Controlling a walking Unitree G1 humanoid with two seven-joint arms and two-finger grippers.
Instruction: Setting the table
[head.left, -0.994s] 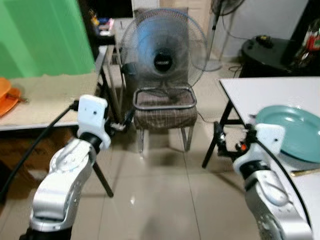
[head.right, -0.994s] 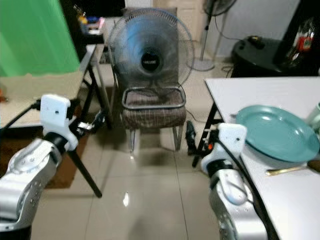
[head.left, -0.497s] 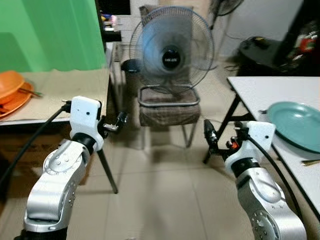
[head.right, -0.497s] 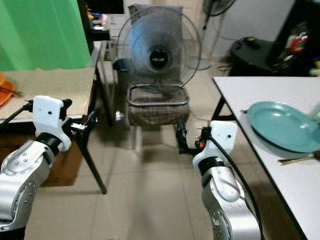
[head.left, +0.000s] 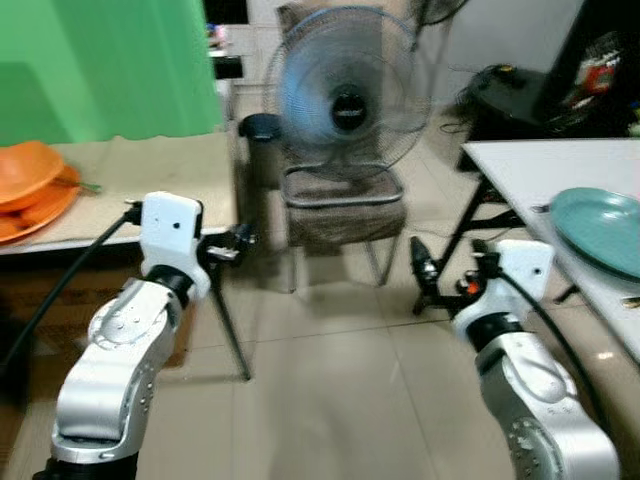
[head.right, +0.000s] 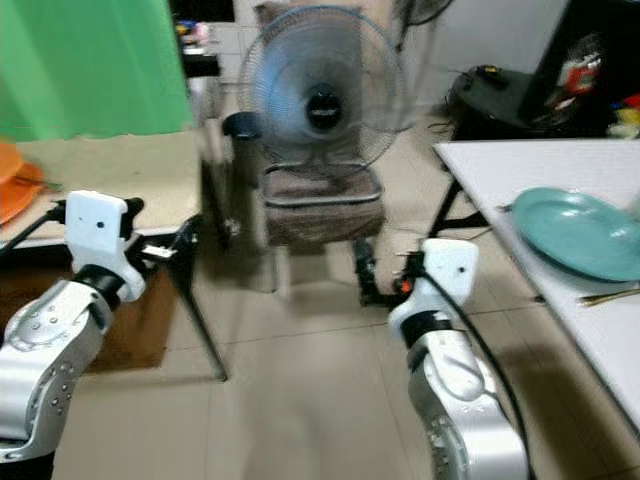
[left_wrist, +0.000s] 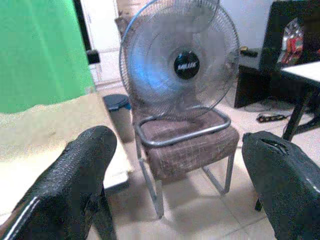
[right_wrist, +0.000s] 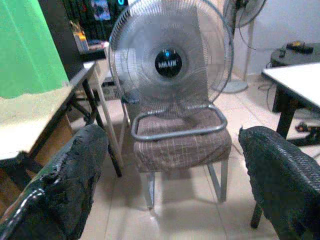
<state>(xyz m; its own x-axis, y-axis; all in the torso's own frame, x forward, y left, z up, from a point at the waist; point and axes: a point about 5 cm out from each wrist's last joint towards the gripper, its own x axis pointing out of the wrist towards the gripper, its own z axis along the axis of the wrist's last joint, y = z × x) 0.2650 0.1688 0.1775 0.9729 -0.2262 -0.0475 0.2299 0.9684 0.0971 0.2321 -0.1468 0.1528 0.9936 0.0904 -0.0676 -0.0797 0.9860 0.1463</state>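
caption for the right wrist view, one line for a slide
Open right gripper faces a fan standing on a checked chair.

A teal plate (head.right: 575, 232) lies flat near the white table's (head.right: 500, 165) front edge; orange dishes (head.left: 35, 180) sit stacked near the beige table's (head.left: 150, 175) front edge.

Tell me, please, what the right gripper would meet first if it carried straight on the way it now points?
Most likely the chair with the fan standing on its seat: the open right gripper points straight at it over bare floor. How far off it stands is hard to judge.
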